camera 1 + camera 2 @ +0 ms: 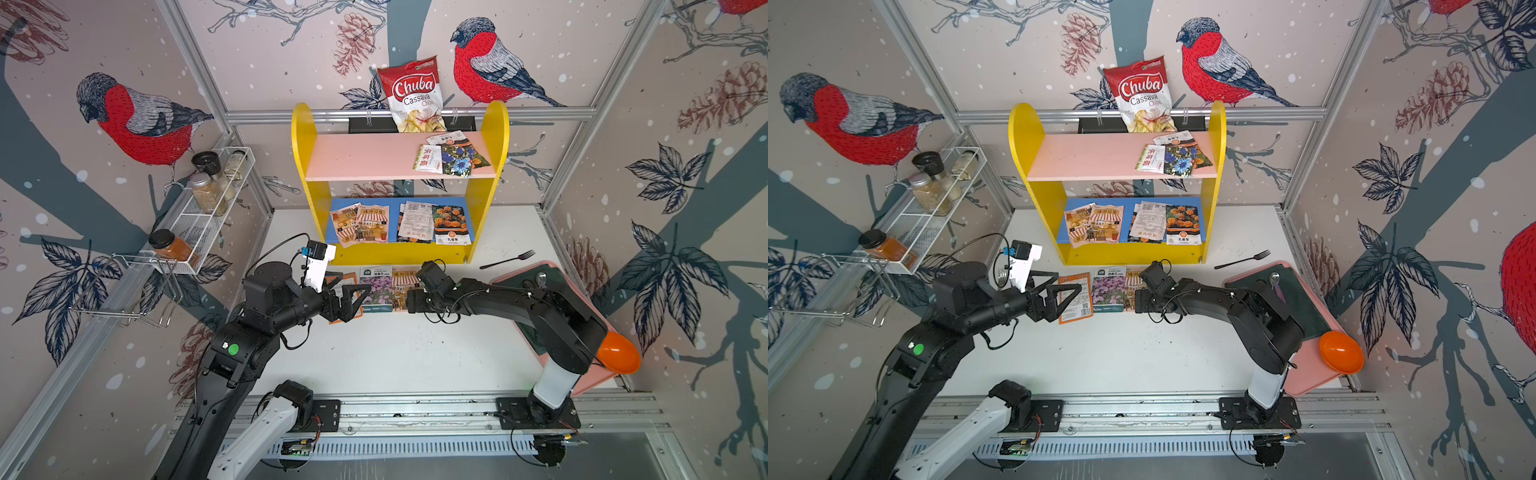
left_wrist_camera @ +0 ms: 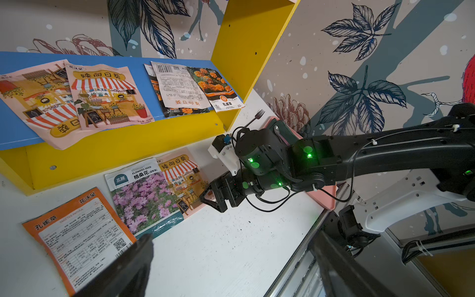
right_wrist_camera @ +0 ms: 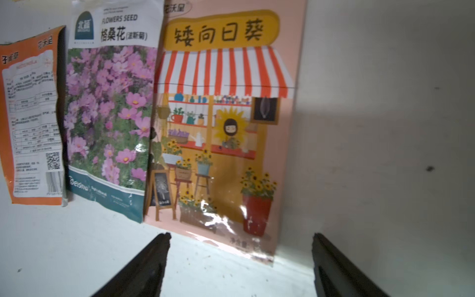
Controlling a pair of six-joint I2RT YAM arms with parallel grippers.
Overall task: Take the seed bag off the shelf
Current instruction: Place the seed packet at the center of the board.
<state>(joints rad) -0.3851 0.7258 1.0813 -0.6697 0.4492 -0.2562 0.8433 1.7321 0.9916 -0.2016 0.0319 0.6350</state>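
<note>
sunflower seed bag (image 3: 221, 128) lies on table (image 3: 372, 154), right jaws parted.

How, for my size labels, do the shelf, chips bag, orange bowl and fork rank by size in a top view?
Largest: shelf
Then: chips bag
Then: orange bowl, partly hidden
Smallest: fork, longer though thin, so unsure

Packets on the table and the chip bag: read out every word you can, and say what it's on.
"Chuba Cassava Chips": chip bag.
"FLOWERS SEED", "格桑花": purple-flower packet.
"矮向日葵": pink shop-front packet.
"孔雀草": orange packet.
Fine print on the orange packet: too small to read.
</note>
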